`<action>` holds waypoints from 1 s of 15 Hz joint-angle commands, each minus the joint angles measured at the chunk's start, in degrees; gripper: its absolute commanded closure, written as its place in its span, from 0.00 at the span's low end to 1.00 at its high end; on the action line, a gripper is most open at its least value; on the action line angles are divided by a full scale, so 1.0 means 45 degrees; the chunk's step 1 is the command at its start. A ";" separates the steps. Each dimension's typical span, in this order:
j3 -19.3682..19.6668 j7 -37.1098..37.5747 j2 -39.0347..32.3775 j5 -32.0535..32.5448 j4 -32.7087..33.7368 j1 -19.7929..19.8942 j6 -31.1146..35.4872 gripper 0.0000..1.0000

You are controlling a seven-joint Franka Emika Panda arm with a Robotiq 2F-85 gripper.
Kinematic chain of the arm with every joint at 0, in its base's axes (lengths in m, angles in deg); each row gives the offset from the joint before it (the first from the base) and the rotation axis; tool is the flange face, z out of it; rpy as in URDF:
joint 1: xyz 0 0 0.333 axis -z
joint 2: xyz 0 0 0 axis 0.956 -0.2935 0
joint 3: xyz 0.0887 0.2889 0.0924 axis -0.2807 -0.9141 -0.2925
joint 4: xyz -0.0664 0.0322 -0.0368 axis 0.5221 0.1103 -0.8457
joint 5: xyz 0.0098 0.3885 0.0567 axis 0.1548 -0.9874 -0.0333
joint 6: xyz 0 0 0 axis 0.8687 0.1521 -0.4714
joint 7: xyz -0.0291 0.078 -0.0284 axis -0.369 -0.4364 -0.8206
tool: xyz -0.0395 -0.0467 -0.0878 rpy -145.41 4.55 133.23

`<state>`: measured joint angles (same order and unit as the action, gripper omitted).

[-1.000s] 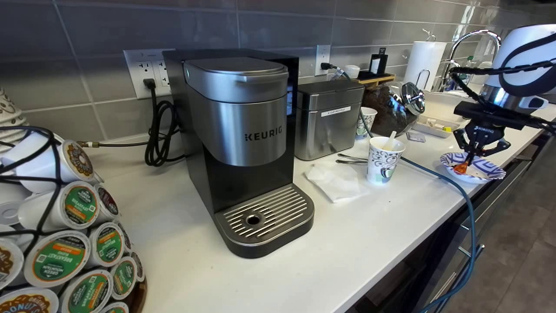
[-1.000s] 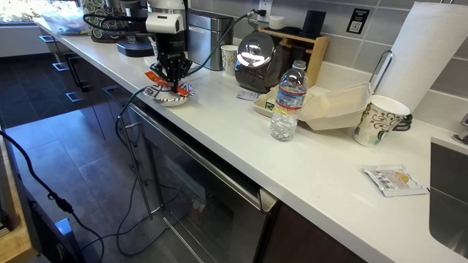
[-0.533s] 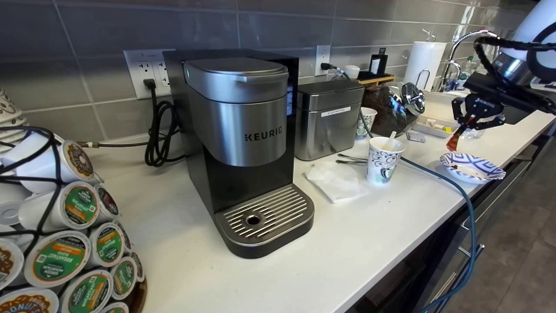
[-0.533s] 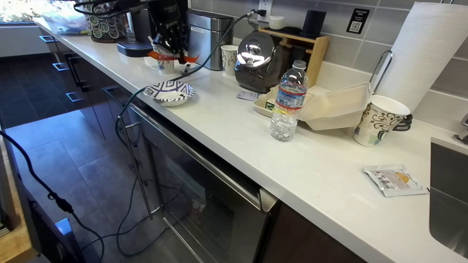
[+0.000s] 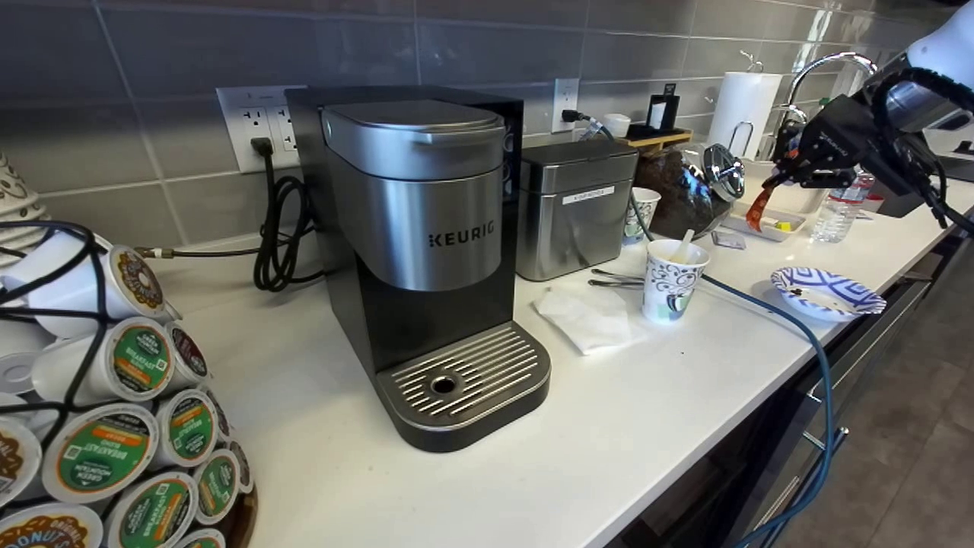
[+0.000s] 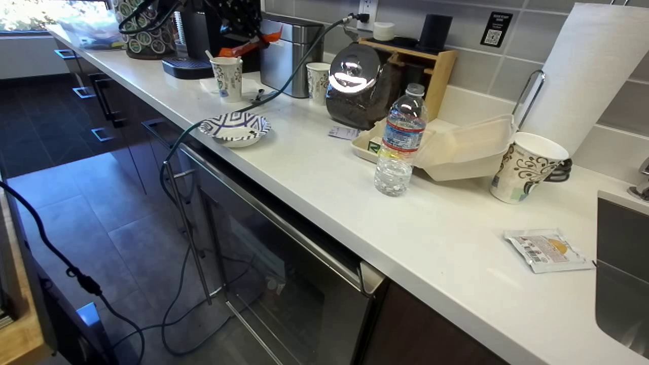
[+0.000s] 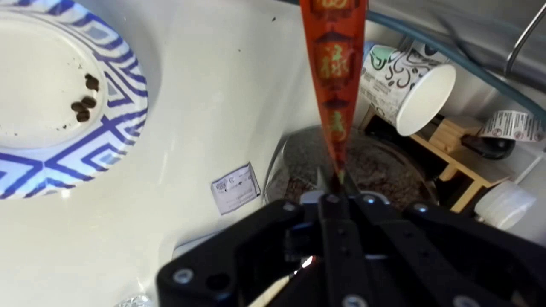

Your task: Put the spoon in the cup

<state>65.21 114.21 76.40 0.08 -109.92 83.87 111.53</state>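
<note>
My gripper (image 5: 778, 179) is shut on a flat red-orange strip with printed characters (image 5: 759, 207) and holds it tilted in the air. Both also show in an exterior view, with the gripper (image 6: 262, 43) shut on the strip (image 6: 243, 49), and in the wrist view, where the strip (image 7: 335, 64) points away from the gripper (image 7: 336, 181). The cup (image 5: 663, 295) is white patterned paper and stands upright with a pale stick in it; it also shows here (image 6: 228, 83). Thin metal utensil handles (image 5: 615, 282) lie beside it. I cannot tell whether these are spoons.
A patterned paper bowl (image 5: 856, 293) with several dark beans sits near the counter edge. A bean jar (image 7: 379, 170), steel canister (image 5: 582, 228), a back cup (image 7: 388, 81), coffee machine (image 5: 426, 205), water bottle (image 6: 398, 147) and food box (image 6: 461, 157) stand around. A blue cable (image 5: 791, 316) crosses the counter.
My gripper has lifted the red-orange strip up out of the bowl and moved it toward the back wall, tilting as it rose. The bowl and cup have stayed in place.
</note>
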 commanded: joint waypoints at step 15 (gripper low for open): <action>-0.2609 0.1479 -0.0711 0.7817 0.2204 0.0494 0.1905 1.00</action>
<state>54.97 119.12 76.13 29.03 -103.26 85.31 118.38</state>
